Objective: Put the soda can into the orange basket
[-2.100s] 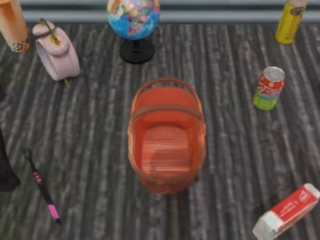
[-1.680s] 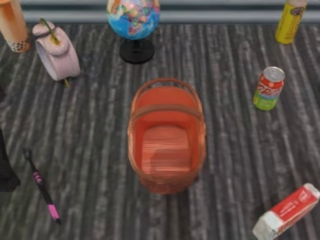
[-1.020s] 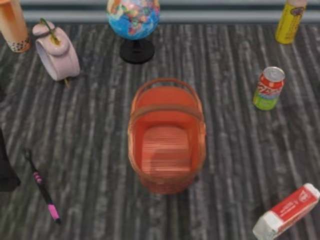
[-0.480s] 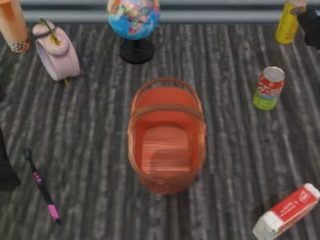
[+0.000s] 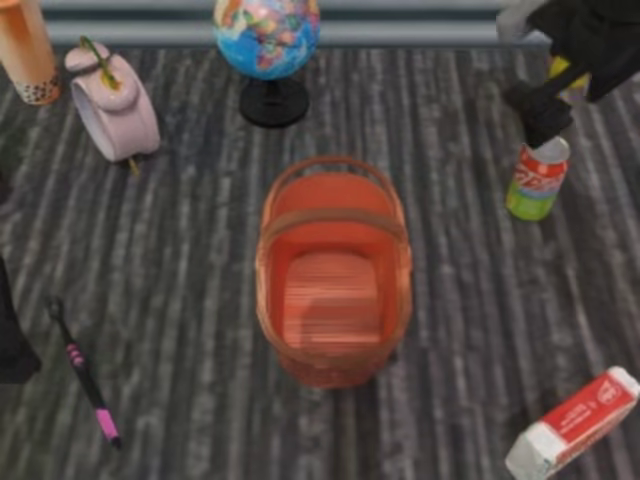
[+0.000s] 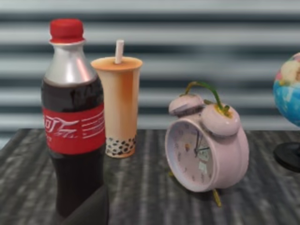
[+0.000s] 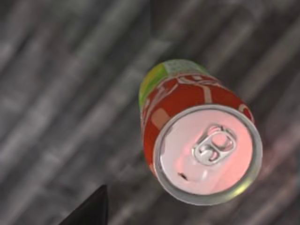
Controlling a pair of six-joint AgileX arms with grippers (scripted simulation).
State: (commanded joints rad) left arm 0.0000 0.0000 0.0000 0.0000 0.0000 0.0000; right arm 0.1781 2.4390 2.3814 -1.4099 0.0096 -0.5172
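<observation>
The soda can [image 5: 535, 182], red above and lime-green below, stands upright at the table's right side; the right wrist view looks down on its silver top [image 7: 207, 152]. My right gripper [image 5: 540, 115] hangs just behind and above the can without touching it, open, and only one dark finger [image 7: 91, 211] shows in its wrist view. The orange basket [image 5: 333, 345] sits at the table's centre with its arched handle [image 5: 335, 222] across it and nothing inside. My left arm [image 5: 10, 340] is parked at the left edge, with one finger [image 6: 89, 211] off to the side.
A globe [image 5: 267, 35], a pink alarm clock [image 5: 115, 100] and a bubble-tea cup [image 5: 25, 50] stand at the back left. A yellow bottle [image 5: 557, 70] is mostly hidden behind my right arm. A toothbrush [image 5: 85, 375] lies front left, a red-white carton [image 5: 575, 420] front right. A cola bottle [image 6: 72, 117] shows in the left wrist view.
My right arm has come in from the back right corner and moved forward and left to just above the can. The can, basket and left arm have not moved.
</observation>
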